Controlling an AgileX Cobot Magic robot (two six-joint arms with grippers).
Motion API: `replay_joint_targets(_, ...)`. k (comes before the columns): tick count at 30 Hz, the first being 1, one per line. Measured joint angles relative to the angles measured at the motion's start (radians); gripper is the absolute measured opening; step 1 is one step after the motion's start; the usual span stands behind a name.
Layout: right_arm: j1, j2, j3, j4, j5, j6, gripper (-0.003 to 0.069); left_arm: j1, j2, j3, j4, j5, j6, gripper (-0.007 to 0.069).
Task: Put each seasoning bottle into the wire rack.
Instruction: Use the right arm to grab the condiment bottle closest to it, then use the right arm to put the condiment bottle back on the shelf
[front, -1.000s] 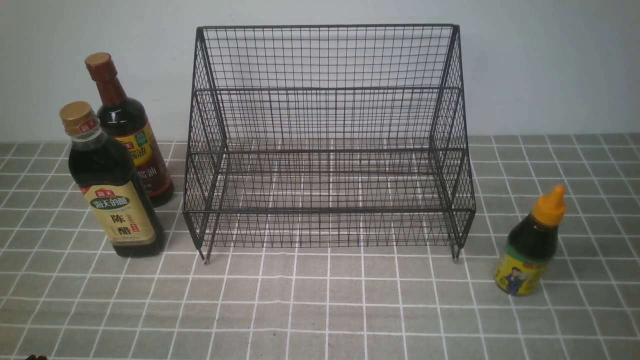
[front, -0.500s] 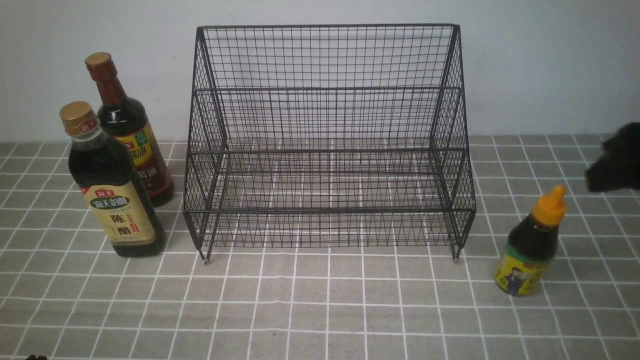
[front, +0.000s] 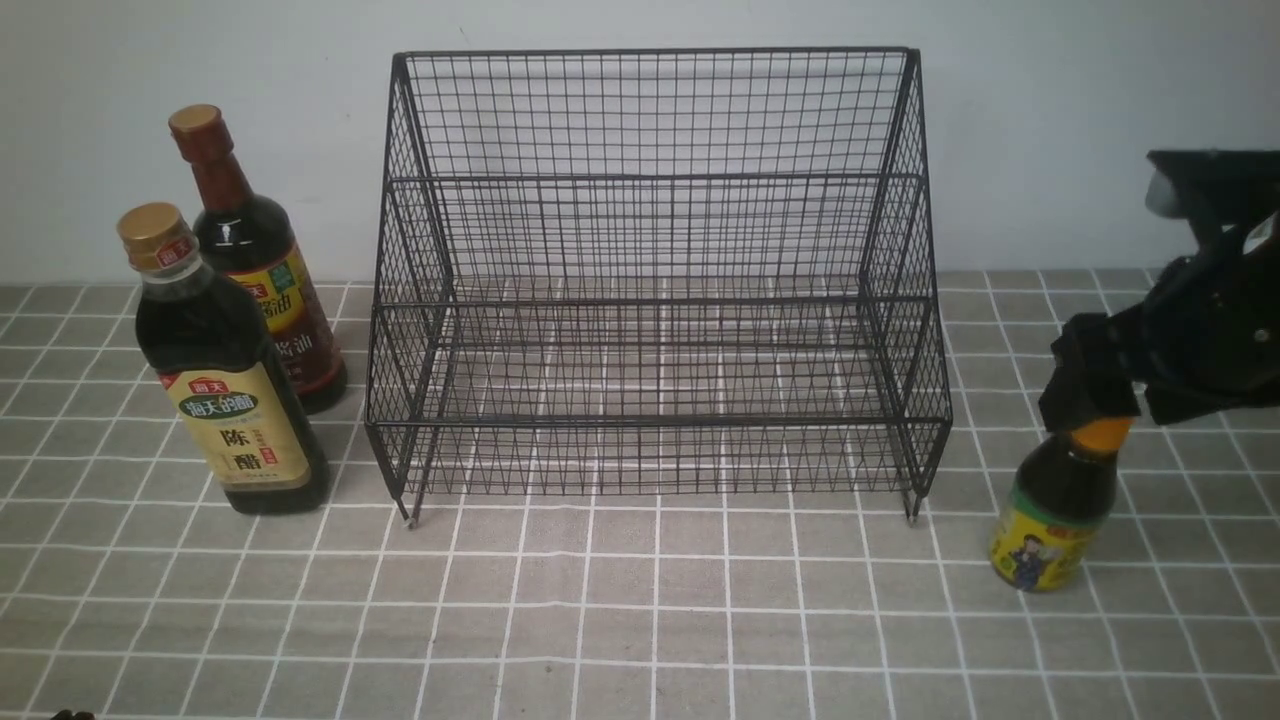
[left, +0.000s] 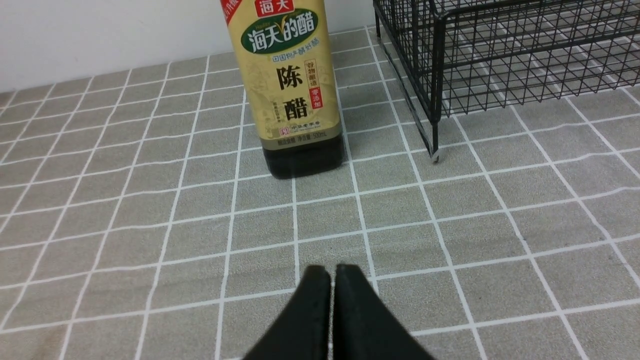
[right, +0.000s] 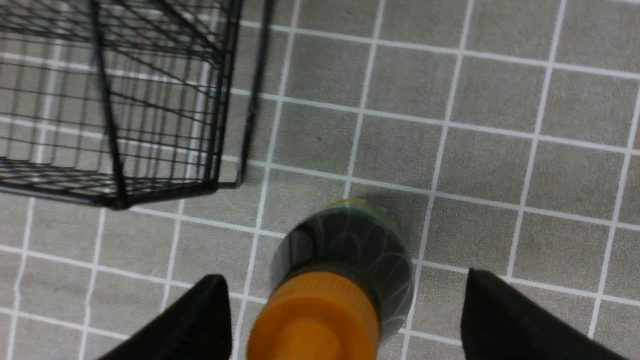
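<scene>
I saw my right gripper spread wide astride the squeeze bottle, clear of its cap; left gripper pressed together.

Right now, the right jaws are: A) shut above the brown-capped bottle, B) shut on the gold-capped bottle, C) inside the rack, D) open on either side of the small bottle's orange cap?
D: the right wrist view shows the right jaws spread wide with the orange cap of the small bottle between them, a gap on each side.
</scene>
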Motion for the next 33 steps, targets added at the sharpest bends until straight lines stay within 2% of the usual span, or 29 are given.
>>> replay_joint_targets(2,0.0,0.011,0.0,-0.007,-0.001,0.0,0.0486,0.0,0.0,0.0,0.0,0.0,0.0,-0.0006)
replay_joint_targets(5,0.0,0.017,0.0,-0.009,-0.002,0.0,0.0294,0.0,0.0,0.0,0.0,0.0,0.0,-0.0006)
replay_joint_targets(6,0.0,0.017,-0.001,-0.011,-0.003,0.0,0.0282,0.0,0.0,0.0,0.0,0.0,0.0,-0.0006)
replay_joint_targets(13,0.0,-0.006,-0.054,-0.074,0.095,0.0,0.0298,0.0,0.0,0.0,0.0,0.0,0.0,-0.0006)
replay_joint_targets(20,0.004,-0.146,-0.249,-0.07,0.248,0.0,0.0298,0.0,0.0,0.0,0.0,0.0,0.0,-0.0006)
replay_joint_targets(25,0.101,-0.165,-0.426,-0.07,0.284,0.0,0.0298,0.0,0.0,0.0,0.0,0.0,0.0,-0.0006)
replay_joint_targets(30,0.247,-0.08,-0.554,-0.064,0.29,0.0,0.0298,0.0,0.0,0.0,0.0,0.0,0.0,-0.0006)
replay_joint_targets(33,0.299,-0.01,-0.601,-0.074,0.29,0.004,0.0298,0.0,0.0,0.0,0.0,0.0,0.0,-0.0006)
